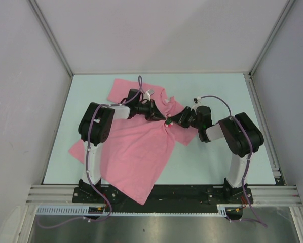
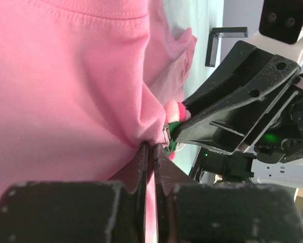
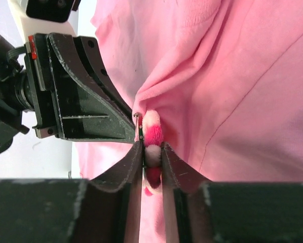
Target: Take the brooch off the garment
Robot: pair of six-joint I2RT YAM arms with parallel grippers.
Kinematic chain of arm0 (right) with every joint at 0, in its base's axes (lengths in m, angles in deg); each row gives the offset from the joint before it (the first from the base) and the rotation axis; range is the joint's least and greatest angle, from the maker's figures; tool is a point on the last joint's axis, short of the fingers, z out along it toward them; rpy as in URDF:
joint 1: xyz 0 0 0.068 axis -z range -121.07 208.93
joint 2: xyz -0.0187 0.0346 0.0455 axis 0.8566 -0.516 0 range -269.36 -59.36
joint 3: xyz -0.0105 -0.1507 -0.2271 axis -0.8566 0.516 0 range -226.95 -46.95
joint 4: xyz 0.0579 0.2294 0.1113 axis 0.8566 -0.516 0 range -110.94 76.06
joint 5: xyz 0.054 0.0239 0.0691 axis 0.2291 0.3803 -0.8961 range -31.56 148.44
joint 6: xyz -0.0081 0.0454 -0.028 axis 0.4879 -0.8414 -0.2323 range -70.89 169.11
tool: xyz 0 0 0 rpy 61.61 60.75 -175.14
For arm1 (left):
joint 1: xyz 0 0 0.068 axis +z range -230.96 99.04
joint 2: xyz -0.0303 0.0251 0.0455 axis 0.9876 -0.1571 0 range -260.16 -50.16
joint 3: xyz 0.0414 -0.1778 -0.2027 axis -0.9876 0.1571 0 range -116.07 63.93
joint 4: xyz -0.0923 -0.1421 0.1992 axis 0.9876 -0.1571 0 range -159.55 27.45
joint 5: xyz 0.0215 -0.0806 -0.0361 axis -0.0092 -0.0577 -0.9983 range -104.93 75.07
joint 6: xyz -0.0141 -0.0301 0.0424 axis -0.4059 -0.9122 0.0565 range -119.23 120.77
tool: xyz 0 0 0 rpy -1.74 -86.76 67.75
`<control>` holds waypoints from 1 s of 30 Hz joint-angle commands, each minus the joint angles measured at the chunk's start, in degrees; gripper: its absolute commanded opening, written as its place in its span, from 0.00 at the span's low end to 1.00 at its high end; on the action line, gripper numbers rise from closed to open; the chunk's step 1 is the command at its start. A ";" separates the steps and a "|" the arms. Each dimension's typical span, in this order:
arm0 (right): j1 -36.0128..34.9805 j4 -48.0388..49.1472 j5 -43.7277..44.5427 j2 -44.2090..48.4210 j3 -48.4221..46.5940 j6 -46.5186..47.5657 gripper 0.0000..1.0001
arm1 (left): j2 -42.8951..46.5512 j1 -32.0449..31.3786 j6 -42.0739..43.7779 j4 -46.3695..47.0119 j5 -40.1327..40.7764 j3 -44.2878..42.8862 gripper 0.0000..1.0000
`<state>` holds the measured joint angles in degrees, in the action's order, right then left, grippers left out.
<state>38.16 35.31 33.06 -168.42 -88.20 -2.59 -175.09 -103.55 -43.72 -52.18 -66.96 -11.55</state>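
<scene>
The pink garment [image 1: 141, 152] lies spread on the table, bunched into a peak at its middle. My left gripper [image 1: 161, 117] is shut on a fold of the garment [image 2: 90, 101], with cloth pinched between its fingertips. My right gripper [image 1: 171, 121] is shut on the brooch [image 3: 152, 134], seen edge-on as a fuzzy pink, white and red disc with a metal pin at its back. The brooch [image 2: 175, 112] also shows in the left wrist view, right beside the pinched fold. The two grippers meet tip to tip at the peak.
The pale green table [image 1: 217, 157] has raised metal rails along its near edge. Grey walls enclose it. The garment's collar with its white label [image 1: 150, 94] lies behind the left arm. Purple cables loop over both arms.
</scene>
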 commanded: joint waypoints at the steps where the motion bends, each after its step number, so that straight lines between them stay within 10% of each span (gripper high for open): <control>1: -0.85 3.75 -5.20 -1.33 -2.86 -0.86 0.27 | 1.44 -2.02 4.66 -3.59 -1.59 -3.26 0.02; 12: -1.20 -1.35 -5.55 -2.22 -6.73 1.69 0.34 | 1.70 -2.37 6.17 -6.50 -1.05 -5.02 0.00; 22: -1.37 -3.46 -5.73 -3.09 -8.22 2.48 0.20 | 2.23 -2.64 6.17 -6.59 -1.23 -5.20 0.00; 25: -1.37 -3.64 -5.73 -3.09 -8.14 2.48 0.02 | 2.67 -2.64 6.43 -7.11 -1.23 -5.20 0.01; 30: -1.20 -0.93 -6.96 -2.92 -7.79 1.61 0.00 | 4.42 -2.11 5.56 -5.64 -1.23 -3.01 0.27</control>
<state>38.09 29.56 28.60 -171.24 -93.89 -0.36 -175.09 -103.81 -37.71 -59.99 -65.45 -14.54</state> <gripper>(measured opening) 0.227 0.147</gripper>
